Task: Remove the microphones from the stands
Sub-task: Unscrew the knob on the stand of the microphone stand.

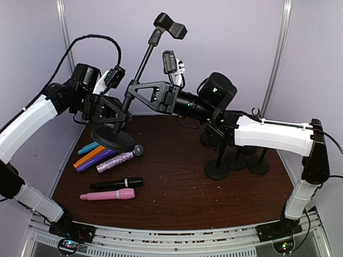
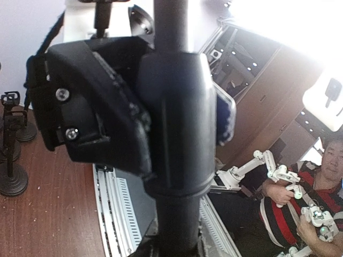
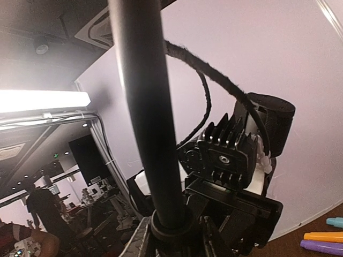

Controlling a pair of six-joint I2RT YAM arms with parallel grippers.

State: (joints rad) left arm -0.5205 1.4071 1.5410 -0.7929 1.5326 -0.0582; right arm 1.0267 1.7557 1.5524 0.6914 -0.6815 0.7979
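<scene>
A black microphone stand (image 1: pixel 140 64) leans with its top to the right, and its round base (image 1: pixel 112 139) is tilted high above the table. The clip (image 1: pixel 171 25) at its top holds nothing. My left gripper (image 1: pixel 119 116) is shut on the pole just above the base; the pole (image 2: pixel 177 134) fills the left wrist view. My right gripper (image 1: pixel 130 92) is shut on the pole a little higher, and the pole (image 3: pixel 144 107) rises from its jaws. A glittery purple microphone (image 1: pixel 119 158), a black microphone (image 1: pixel 115 183) and a pink microphone (image 1: pixel 107 195) lie on the table.
Teal, orange and purple microphones (image 1: pixel 94 156) lie partly under the base. Five other black stands (image 1: pixel 217 168) stand at the right of the brown table (image 1: pixel 187 198), under my right arm. Pale purple walls close the back and sides.
</scene>
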